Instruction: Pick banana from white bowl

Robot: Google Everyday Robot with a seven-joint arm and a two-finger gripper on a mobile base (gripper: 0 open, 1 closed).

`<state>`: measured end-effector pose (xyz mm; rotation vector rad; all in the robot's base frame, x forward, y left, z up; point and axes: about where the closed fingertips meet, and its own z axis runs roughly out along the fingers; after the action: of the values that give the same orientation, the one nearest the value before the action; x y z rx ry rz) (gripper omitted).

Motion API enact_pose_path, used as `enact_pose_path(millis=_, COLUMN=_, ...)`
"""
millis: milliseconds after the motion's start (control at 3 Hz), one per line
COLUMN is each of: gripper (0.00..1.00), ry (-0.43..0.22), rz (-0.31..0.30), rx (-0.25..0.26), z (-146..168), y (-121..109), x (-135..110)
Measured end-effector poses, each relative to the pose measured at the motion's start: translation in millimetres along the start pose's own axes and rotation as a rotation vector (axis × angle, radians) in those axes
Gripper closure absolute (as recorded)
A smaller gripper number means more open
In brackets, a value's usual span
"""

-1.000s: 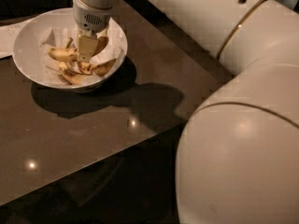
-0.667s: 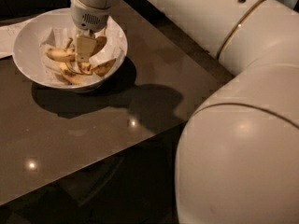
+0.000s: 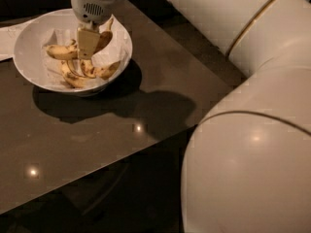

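Note:
The white bowl [image 3: 25,57] stands on the dark table at the upper left, lined with crumpled white paper. Several spotted yellow bananas [image 3: 60,52] lie in it. My gripper [image 3: 90,43] reaches down into the bowl from above, over its middle. It is shut on one banana [image 3: 105,36], which tilts upward next to the finger with its end raised over the bowl's far right rim. The other bananas lie loose below the gripper.
The dark brown table [image 3: 97,140] has its right edge running diagonally from upper middle down to the right. A flat white sheet [image 3: 6,39] lies left of the bowl. My large white arm [image 3: 252,130] fills the right side.
The gripper has shifted slightly left and up in the bowl. One banana still stands tilted up beside the finger, now a little higher.

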<state>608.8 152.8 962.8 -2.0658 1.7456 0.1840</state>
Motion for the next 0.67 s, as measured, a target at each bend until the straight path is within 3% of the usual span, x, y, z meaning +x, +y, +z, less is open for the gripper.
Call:
enact_pose_path(millis=333, gripper=1.00, ry=-0.018, rz=0.058, rx=0.004, z=-19.6, y=22.8, x=5.1)
enact_pose_path(millis=667, gripper=1.00, ry=-0.018, rz=0.058, rx=0.004, z=-19.6, y=22.8, x=5.1)
